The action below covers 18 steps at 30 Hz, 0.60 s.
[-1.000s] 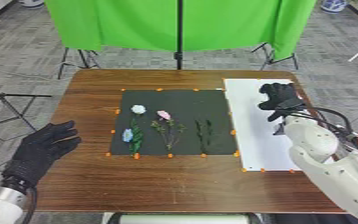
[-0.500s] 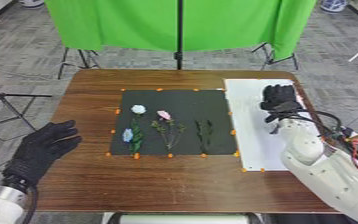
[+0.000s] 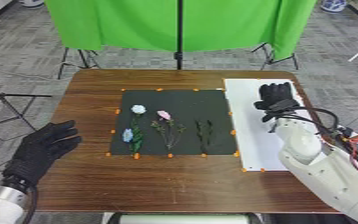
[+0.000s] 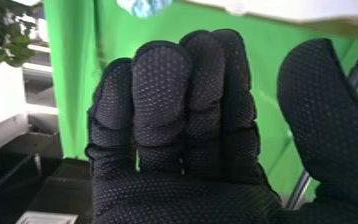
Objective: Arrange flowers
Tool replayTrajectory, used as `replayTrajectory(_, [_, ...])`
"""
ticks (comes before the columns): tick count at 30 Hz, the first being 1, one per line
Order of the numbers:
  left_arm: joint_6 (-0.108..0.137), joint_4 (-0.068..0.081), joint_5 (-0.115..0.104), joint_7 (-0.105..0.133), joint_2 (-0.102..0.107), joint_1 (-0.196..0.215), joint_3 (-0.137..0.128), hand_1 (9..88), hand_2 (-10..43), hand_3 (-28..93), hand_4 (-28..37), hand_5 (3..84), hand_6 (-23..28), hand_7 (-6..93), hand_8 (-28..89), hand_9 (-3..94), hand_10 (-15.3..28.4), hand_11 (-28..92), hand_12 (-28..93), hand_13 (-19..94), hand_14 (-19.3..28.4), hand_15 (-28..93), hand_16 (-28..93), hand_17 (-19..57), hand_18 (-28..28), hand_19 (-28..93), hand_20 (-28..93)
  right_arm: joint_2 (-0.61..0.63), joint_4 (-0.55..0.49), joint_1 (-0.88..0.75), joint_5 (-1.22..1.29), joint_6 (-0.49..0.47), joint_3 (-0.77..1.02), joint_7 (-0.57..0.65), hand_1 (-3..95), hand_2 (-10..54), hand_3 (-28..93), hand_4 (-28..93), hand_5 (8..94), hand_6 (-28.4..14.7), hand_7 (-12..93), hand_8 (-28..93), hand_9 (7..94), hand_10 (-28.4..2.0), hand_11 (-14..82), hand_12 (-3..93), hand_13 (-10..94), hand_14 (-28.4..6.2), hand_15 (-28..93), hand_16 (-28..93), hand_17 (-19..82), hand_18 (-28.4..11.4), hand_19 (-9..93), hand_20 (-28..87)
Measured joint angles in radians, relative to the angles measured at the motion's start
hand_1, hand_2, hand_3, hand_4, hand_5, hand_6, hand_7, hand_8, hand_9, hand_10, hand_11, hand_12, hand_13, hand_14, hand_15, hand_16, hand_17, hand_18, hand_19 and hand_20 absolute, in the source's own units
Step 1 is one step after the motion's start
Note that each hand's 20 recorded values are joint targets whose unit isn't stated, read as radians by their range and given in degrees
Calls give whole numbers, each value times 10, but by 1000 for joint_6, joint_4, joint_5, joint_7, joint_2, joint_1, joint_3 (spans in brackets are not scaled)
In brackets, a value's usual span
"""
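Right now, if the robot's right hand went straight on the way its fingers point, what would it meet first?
Probably the green cloth beyond the table: the right hand points that way over the white board, though the hand's height is unclear.

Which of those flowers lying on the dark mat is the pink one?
The flower between the green leafy stems and the white bloom; the other blooms are white and blue.
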Motion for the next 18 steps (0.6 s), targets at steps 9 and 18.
replayTrajectory(9, [0, 0, 0, -1, -2, -1, 0, 266, 64, 725, -283, 413, 70, 244, -117, 346, 158, 339, 142, 272, 184, 510, -75, -64, 238, 628, -37, -9, 26, 32, -4, -50, -24, 2, 441, -95, 807, -282, 657, 5, 523, -121, 811, -45, 277, 469, 760, -24, 576, 307, 312, -158, 762, 405])
replayTrajectory(18, [0, 0, 0, -3, -2, -2, 1, 267, 64, 725, -283, 414, 71, 245, -117, 347, 158, 340, 142, 272, 185, 511, -75, -64, 238, 628, -36, -29, 59, 72, 8, -92, -43, -25, 469, -95, 829, -282, 731, 12, 500, -109, 882, -27, 255, 481, 820, -18, 572, 295, 337, -161, 778, 406])
